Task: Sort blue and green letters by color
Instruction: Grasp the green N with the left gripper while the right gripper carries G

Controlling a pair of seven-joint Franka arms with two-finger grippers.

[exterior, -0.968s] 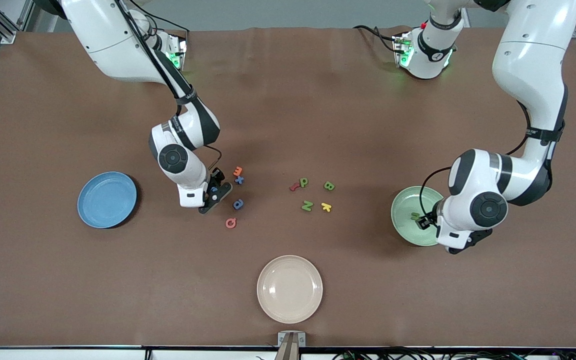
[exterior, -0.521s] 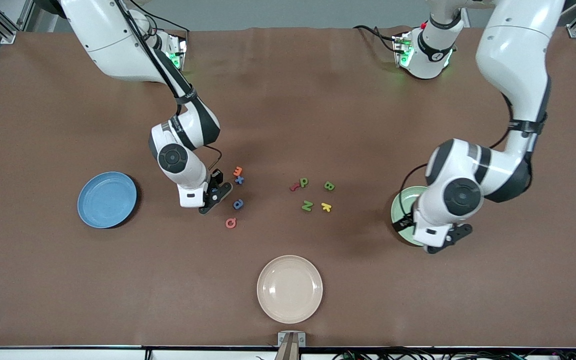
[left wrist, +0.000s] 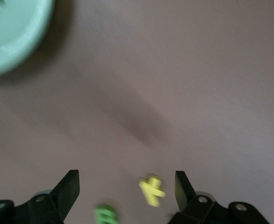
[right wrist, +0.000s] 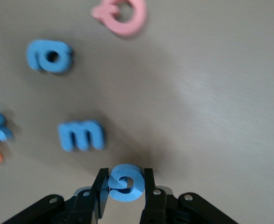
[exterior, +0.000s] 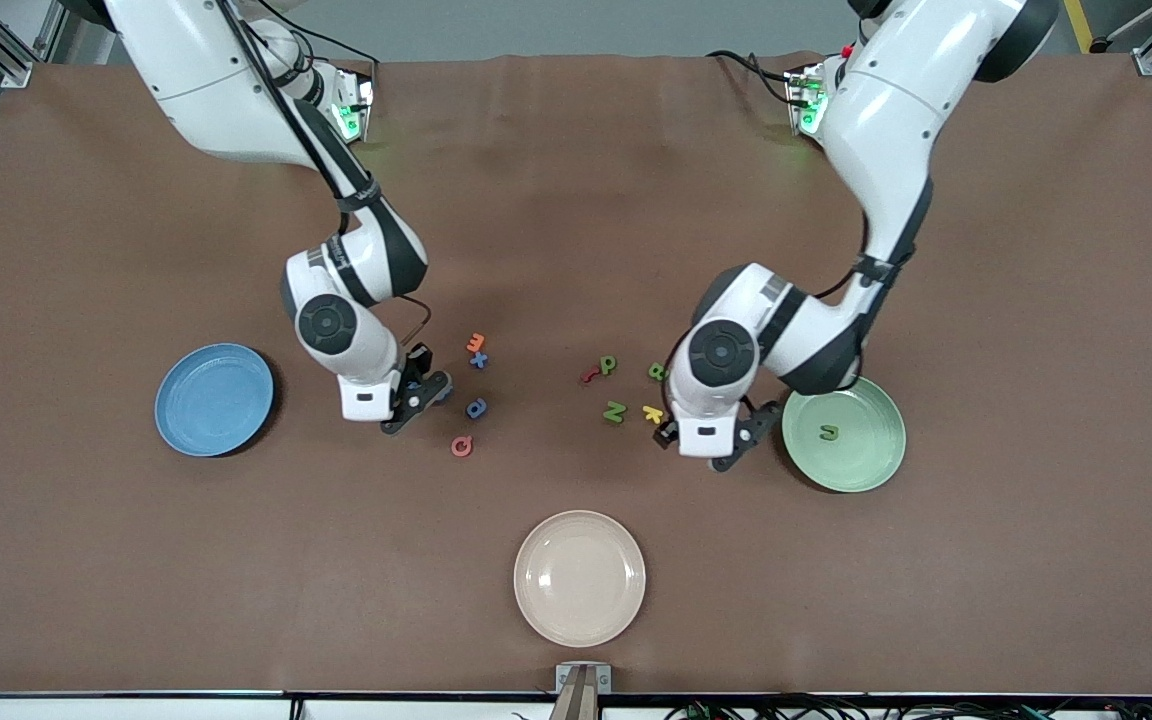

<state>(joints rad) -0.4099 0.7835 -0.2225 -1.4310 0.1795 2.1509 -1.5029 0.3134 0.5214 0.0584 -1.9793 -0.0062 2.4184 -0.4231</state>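
Observation:
My right gripper (exterior: 423, 393) is shut on a blue G (right wrist: 126, 183), low over the table beside the other blue letters. A blue E (right wrist: 81, 135), blue P (exterior: 476, 408) and blue X (exterior: 479, 360) lie close by. My left gripper (exterior: 706, 443) hangs open and empty over the table between the green plate (exterior: 871, 455) and the green letters. Green P (exterior: 608, 365), B (exterior: 656, 371) and N (exterior: 614, 411) lie on the table. A small green hook letter (exterior: 828, 432) lies in the green plate. In the left wrist view, one green letter (left wrist: 105, 215) shows between the open fingers.
A blue plate (exterior: 214, 399) stands toward the right arm's end. A beige plate (exterior: 579, 577) sits nearest the front camera. A pink Q (exterior: 461, 446), an orange letter (exterior: 476, 343), a red hook (exterior: 589, 376) and a yellow K (exterior: 652, 413) lie among the letters.
My left arm swung from over the green plate to beside the yellow K, leaving the hook letter in the plate. My right gripper shut on the blue G and shifted slightly toward the blue plate.

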